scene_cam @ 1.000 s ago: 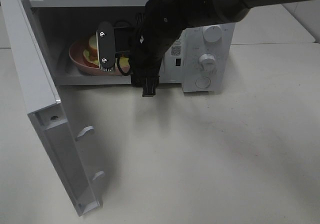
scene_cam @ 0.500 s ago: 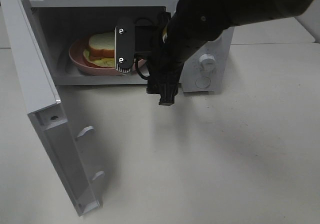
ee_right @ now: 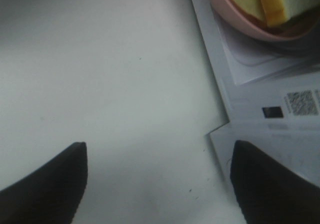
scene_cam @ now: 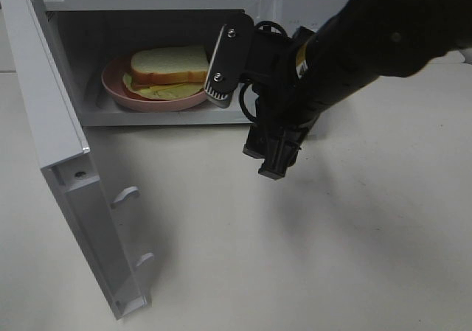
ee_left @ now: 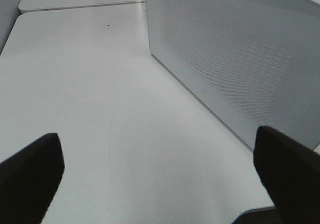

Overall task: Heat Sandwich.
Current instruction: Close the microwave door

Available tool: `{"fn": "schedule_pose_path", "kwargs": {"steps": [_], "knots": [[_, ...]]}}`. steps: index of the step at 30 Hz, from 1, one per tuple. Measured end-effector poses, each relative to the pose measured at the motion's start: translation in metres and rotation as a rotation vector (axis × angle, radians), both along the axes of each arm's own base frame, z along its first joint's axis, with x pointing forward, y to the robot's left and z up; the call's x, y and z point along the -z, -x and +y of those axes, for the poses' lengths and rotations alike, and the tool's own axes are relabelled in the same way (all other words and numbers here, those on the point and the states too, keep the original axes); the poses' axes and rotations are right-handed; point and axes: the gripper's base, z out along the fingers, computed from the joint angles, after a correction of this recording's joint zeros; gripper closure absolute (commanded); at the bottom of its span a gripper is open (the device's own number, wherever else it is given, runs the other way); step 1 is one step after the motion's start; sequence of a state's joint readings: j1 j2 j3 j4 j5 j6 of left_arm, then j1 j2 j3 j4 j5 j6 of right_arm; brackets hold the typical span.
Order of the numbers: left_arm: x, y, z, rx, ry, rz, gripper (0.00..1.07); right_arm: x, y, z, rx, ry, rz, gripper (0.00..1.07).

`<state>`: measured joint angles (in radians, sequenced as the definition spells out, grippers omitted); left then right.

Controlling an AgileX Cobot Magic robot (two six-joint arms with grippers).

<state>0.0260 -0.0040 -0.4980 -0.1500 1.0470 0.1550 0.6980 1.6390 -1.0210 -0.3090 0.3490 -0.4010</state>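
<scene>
The right gripper [ee_right: 160,194] stands wide open with nothing between its two dark fingertips; only bare table [scene_cam: 221,257] shows in the gap. In the high view it hangs just outside the mouth of the microwave [scene_cam: 310,3], at the right side of the opening. One flat finger [scene_cam: 223,64] with two screws is turned toward the camera, and the black right arm [scene_cam: 383,36] crosses in front of the control panel and hides it.

The sandwich [scene_cam: 169,64] is not held. It lies apart from the gripper, just beyond that finger and to its left, inside the microwave. Its white bread is on top, with pale filling showing at the near edge. It rests on a round pink plate [scene_cam: 114,88] on the floor of the cavity, toward the left. In the right wrist view the plate's rim and a corner of the sandwich show past the fingertips, with the microwave's front ledge between them and the gripper.

The microwave door [scene_cam: 66,161] is swung fully open on its left hinge and juts toward the near left corner of the table. The microwave itself sits toward the table's far edge.

The left gripper [ee_left: 160,184] is also spread wide and holds nothing. It is low over bare table, facing the perforated outer face [ee_left: 235,59] of the microwave door, and it does not show in the high view.
</scene>
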Motion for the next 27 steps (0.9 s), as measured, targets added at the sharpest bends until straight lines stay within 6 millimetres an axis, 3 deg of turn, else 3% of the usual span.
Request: {"fn": "schedule_pose_path", "kwargs": {"steps": [15, 27], "knots": [[0.000, 0.000, 0.000, 0.000, 0.000, 0.000, 0.09, 0.003, 0.062, -0.055, 0.422, -0.135, 0.190, 0.31], [0.000, 0.000, 0.000, 0.000, 0.000, 0.000, 0.09, -0.022, 0.104, -0.084, 0.683, -0.155, 0.387, 0.31]]}}
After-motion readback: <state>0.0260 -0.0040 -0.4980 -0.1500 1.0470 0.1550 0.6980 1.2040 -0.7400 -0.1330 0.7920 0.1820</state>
